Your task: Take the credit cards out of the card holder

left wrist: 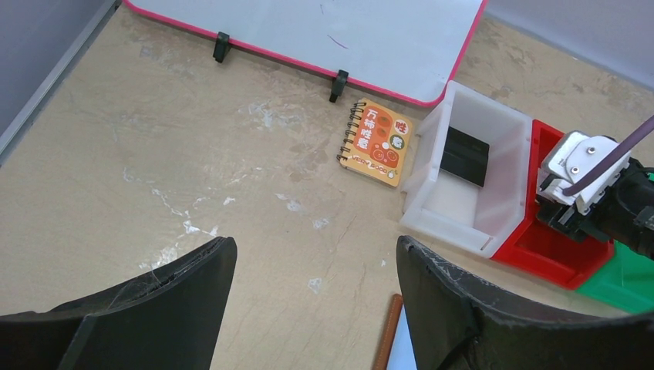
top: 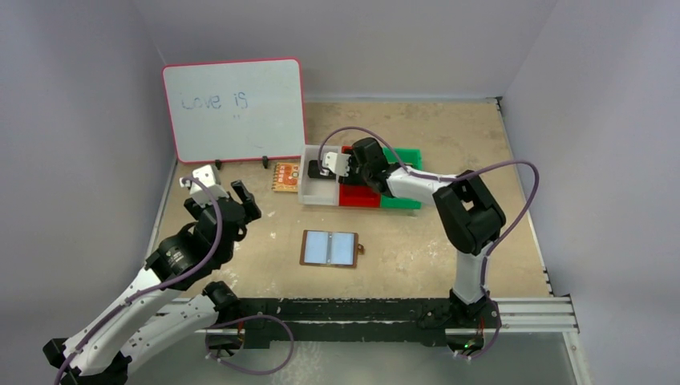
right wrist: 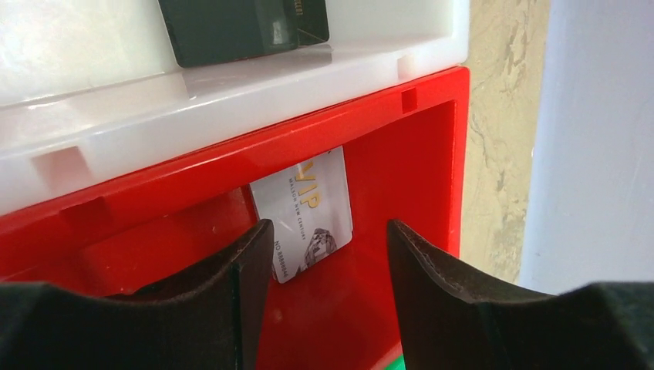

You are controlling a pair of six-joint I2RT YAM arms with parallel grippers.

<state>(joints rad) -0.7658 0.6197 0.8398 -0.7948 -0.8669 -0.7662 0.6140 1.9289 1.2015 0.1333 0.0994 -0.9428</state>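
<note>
White VIP credit card (right wrist: pixel 305 208) lying in red plastic bin (right wrist: pixel 420 162), just ahead of parted right jaws. Brown leather card holder (top: pixel 329 248) open on desk (top: pixel 417 241), near wide-open left jaws.

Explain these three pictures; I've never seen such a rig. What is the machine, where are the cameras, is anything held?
The machine: a left arm and a right arm bolted to a tan table, each ending in a two-finger gripper. One picture looks down from above; the other two come from wrist cameras, so the black shapes below are its own fingers. On the table: an open brown leather card holder with pale blue pockets, a pink-framed whiteboard, an orange spiral notebook, and plastic bins: white bin, red bin, green bin. A dark card lies in the white bin, a white VIP card in the red bin. The left gripper hovers open; the right gripper is open above the red bin. Neither holds anything.
</note>
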